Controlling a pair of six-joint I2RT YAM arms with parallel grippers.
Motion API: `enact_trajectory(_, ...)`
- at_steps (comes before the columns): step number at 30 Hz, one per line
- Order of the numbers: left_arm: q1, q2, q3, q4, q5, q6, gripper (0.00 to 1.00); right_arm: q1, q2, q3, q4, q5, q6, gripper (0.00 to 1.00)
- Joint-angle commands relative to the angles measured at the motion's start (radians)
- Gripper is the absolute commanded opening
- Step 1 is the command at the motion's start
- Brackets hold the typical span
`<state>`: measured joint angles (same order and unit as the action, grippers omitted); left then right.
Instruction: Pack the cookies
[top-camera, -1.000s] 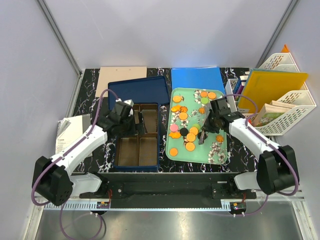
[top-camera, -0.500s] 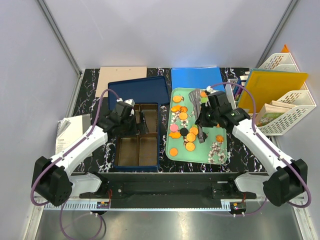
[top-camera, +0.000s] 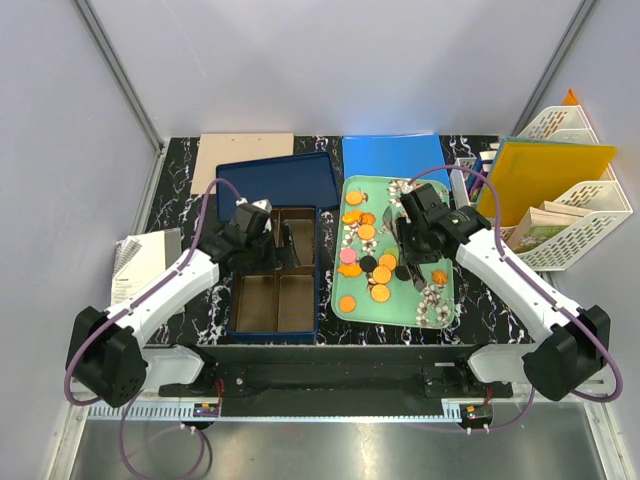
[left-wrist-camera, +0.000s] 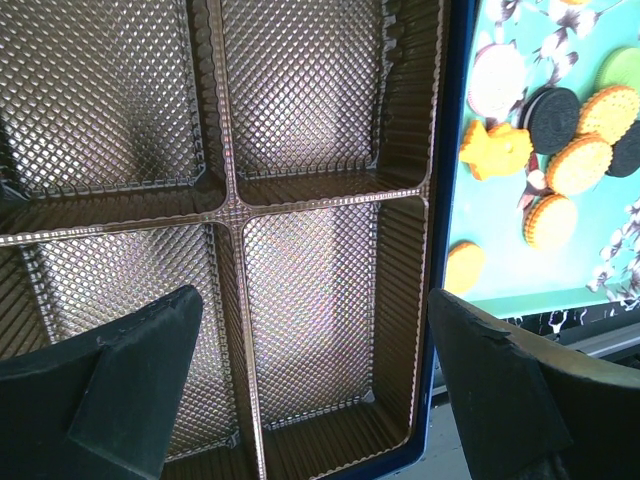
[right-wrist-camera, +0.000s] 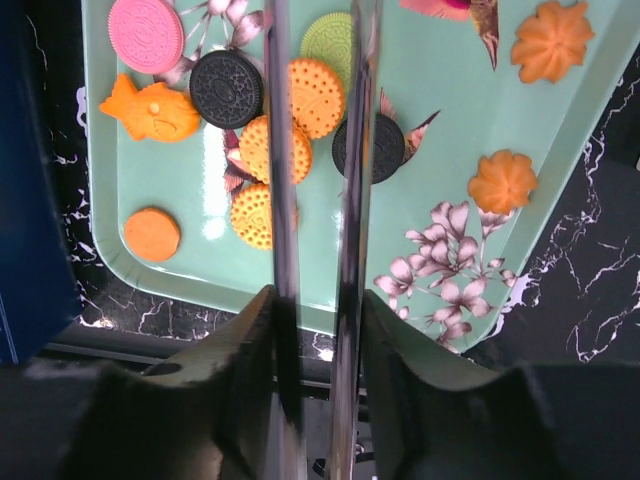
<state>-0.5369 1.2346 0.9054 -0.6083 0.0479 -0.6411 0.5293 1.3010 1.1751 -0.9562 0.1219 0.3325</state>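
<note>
Right gripper (right-wrist-camera: 315, 335) clamped on the tongs (right-wrist-camera: 281, 150); cookies (right-wrist-camera: 315, 95) lie scattered on the mint-green tray (right-wrist-camera: 440, 130); left gripper (left-wrist-camera: 315, 380) spread wide above the gold box insert (left-wrist-camera: 320, 290); lower the blades astride one cookie, squeeze gently, lift level, avoid nudging neighbours.
</note>
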Motion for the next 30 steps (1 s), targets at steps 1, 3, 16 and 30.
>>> enact_trajectory(1, -0.009, 0.019, 0.024, 0.039, -0.01, -0.017, 0.98, 0.005, -0.039, 0.06, -0.021, 0.039, -0.007, 0.47)
enact_trajectory(3, -0.012, 0.023, 0.026, 0.039, -0.008, -0.019, 0.98, 0.005, -0.04, 0.06, -0.018, 0.032, -0.004, 0.51)
enact_trajectory(16, -0.015, 0.039, 0.036, 0.039, 0.001, -0.011, 0.98, 0.005, -0.042, 0.047, -0.065, 0.007, -0.015, 0.61)
enact_trajectory(30, -0.023, 0.039, 0.027, 0.038, 0.01, -0.006, 0.98, 0.034, -0.137, -0.005, -0.144, -0.042, 0.046, 0.56)
